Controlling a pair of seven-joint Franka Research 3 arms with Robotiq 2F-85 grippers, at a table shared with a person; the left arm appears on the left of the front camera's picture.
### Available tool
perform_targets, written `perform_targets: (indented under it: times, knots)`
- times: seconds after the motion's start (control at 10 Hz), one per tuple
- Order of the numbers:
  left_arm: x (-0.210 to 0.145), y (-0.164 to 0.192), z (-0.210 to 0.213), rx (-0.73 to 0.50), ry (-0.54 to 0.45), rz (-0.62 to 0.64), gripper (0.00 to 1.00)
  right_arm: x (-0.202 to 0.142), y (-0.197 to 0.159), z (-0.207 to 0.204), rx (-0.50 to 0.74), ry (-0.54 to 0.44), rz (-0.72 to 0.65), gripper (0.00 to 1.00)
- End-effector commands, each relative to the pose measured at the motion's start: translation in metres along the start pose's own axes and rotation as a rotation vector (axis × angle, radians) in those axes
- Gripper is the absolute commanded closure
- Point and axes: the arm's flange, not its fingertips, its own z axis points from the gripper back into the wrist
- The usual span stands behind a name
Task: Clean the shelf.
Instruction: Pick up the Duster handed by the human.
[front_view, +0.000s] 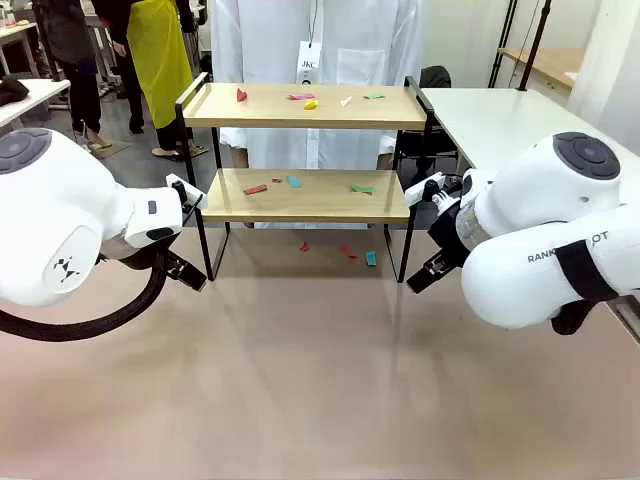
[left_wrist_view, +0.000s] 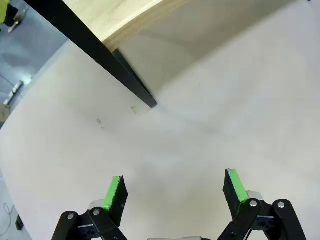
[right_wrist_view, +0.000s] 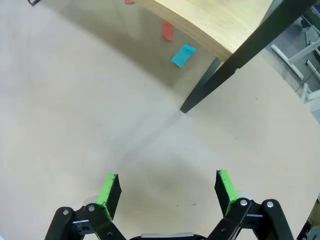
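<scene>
Light wooden boards, 2 of them, set in a thin black metal frame form the small shelf (front_view: 320, 208). It stands at the far middle of the pale beige tabletop (front_view: 320, 380), directly before a person in a white coat (front_view: 350, 40). Small coloured scraps (front_view: 311, 104) lie on both boards and on the table beneath.

The left gripper (left_wrist_view: 172, 182), black with 2 green-padded fingers, hangs over bare tabletop near the shelf's left front leg (left_wrist_view: 125, 75), jaws spread wide and empty. The right gripper (right_wrist_view: 167, 182) hangs near the right front leg (right_wrist_view: 220, 80), likewise spread and empty. A blue scrap (right_wrist_view: 183, 55) and a red scrap (right_wrist_view: 167, 30) lie beyond it.
</scene>
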Motion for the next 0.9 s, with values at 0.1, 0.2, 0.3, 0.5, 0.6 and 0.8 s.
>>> perform_targets:
  times: [0.1, 0.2, 0.3, 0.5, 0.6, 0.8]
  knots:
    - [0.0001, 0.0, 0.0001, 0.0, 0.0, 0.0, 0.0, 0.0, 0.0, 0.0, 0.0, 0.0, 0.0, 0.0]
    - [0.0001, 0.0, 0.0001, 0.0, 0.0, 0.0, 0.0, 0.0, 0.0, 0.0, 0.0, 0.0, 0.0, 0.0]
    - [0.0001, 0.0, 0.0001, 0.0, 0.0, 0.0, 0.0, 0.0, 0.0, 0.0, 0.0, 0.0, 0.0, 0.0]
    - [0.0001, 0.0, 0.0001, 0.0, 0.0, 0.0, 0.0, 0.0, 0.0, 0.0, 0.0, 0.0, 0.0, 0.0]
    - [0.0001, 0.0, 0.0001, 0.0, 0.0, 0.0, 0.0, 0.0, 0.0, 0.0, 0.0, 0.0, 0.0, 0.0]
    - [0.0001, -0.0004, 0.0, 0.0, 0.0, -0.001, 0.0, 0.0, 0.0002, -0.0001, 0.0, 0.0, 0.001, 0.0]
